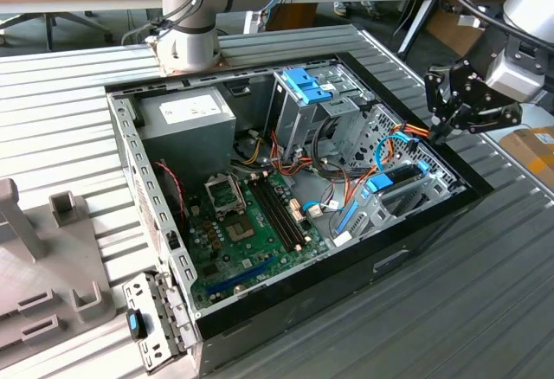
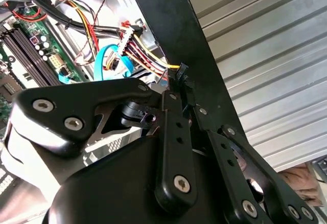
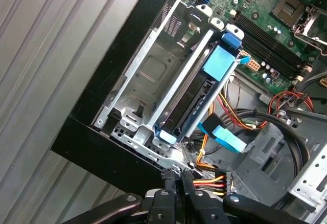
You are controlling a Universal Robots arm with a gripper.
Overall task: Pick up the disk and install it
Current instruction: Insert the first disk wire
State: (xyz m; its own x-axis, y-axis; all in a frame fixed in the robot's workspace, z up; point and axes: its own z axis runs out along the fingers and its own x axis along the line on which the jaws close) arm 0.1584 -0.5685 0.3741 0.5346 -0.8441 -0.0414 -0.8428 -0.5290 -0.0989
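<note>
On the exterior view's left a grey fixture (image 1: 35,258) sits on the ribbed table (image 1: 78,76); beside it lies the open computer case (image 1: 415,240), with the green motherboard (image 1: 251,232) across its floor; further right stands the tall grey cage (image 1: 299,111) with its blue latch (image 1: 305,85); past that, in the low metal bay at the case's corner, the disk (image 1: 400,174) sits on edge between the bay walls, and the first wrist view shows its blue rail on top and a blue tab at each end; at the exterior view's right the pincer (image 1: 439,132) hangs over the case rim, clenched, its tips drawn together just beside the black plug (image 2: 181,73) of a bundle of coloured wires; whether it nips the plug I cannot tell; the disk looks seated, so the work seems far along; done well, this step wants the tips kept off the loose wires and both blue tabs level with the bay, since a tilted rail would likely leave the disk unlatched
</note>
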